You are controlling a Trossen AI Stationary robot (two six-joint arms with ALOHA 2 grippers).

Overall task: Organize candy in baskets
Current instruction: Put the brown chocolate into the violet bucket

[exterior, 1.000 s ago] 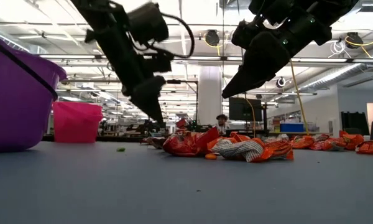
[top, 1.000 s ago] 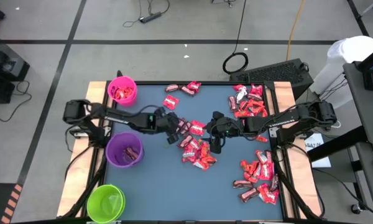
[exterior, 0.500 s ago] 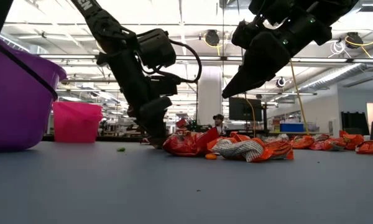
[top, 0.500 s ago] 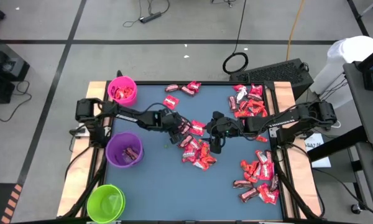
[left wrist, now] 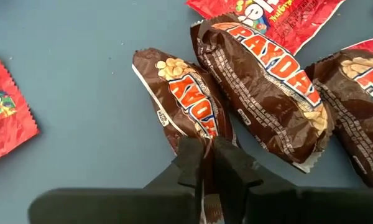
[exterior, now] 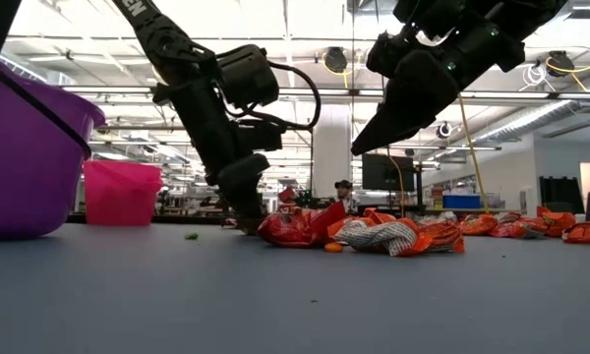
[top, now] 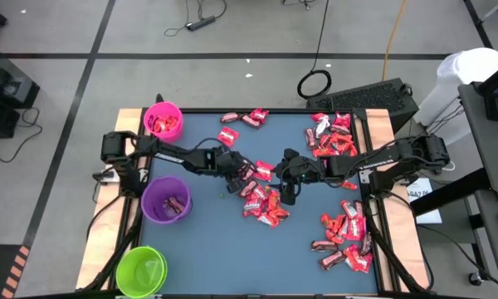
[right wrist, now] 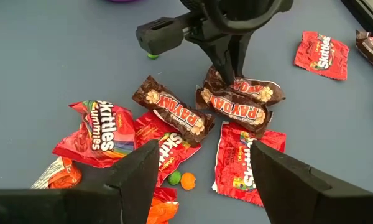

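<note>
Now my left gripper (left wrist: 206, 163) is pinched on the near tail of a brown PayDay bar (left wrist: 188, 106) at the 9 o'clock edge of the middle candy heap (top: 261, 199) on the bench (top: 207, 249); the bar's long axis runs straight on from my fingers (left wrist: 189, 163). In the high view the purple basket (top: 166, 199) lies toward 8 o'clock from that grip, nearest to this arm. My right gripper (right wrist: 202, 171) hangs spread wide over the heap's 3 o'clock side, holding nothing.

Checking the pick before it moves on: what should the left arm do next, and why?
Probably lift straight up. The left gripper is shut on the end of a brown candy that lies on the table, and the purple basket, nearby, already holds brown pieces.
</note>
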